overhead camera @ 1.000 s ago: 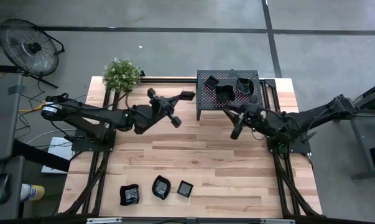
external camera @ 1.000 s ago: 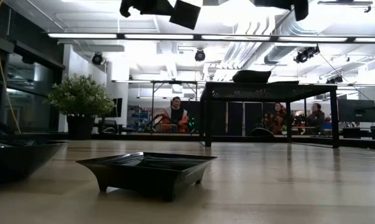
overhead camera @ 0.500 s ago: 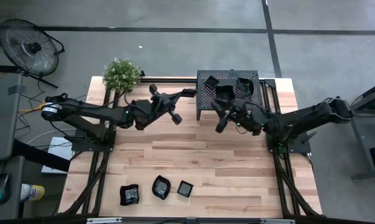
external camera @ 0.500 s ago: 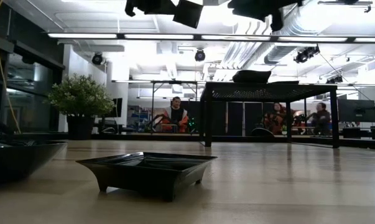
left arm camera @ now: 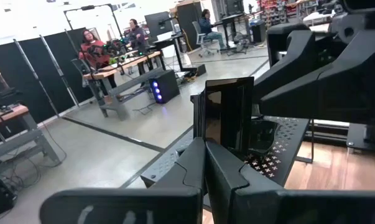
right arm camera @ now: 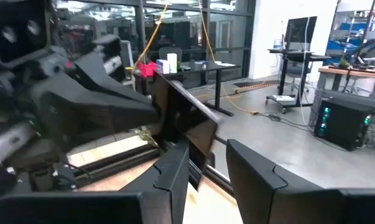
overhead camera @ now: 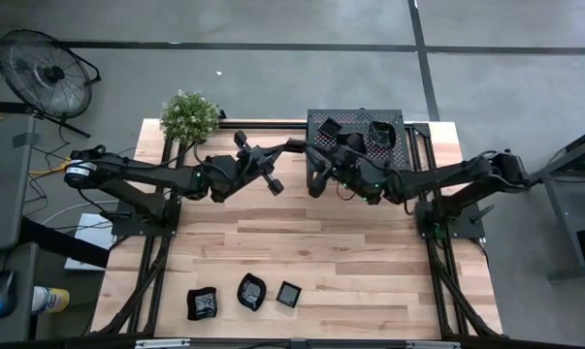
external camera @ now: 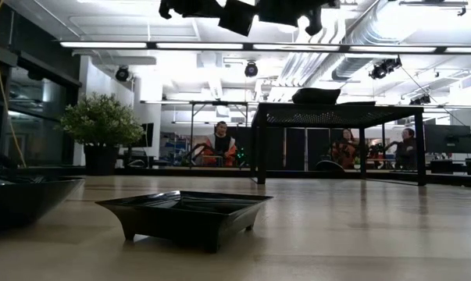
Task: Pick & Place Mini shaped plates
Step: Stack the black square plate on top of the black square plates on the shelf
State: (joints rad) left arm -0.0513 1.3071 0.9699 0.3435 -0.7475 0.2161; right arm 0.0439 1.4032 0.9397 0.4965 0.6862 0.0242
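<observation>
Near the top middle, the left gripper [overhead camera: 294, 146] pinches a small plate [overhead camera: 297, 145] on edge, and the half-open right gripper [overhead camera: 316, 180] waits just beside it.

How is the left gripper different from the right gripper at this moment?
1. The left gripper is shut on a small square plate, held on edge; the right gripper is open and holds nothing.
2. The left gripper reaches in from the plant side; the right gripper comes from the rack side, its fingers either side of that plate.

Both hang high above the table.
</observation>
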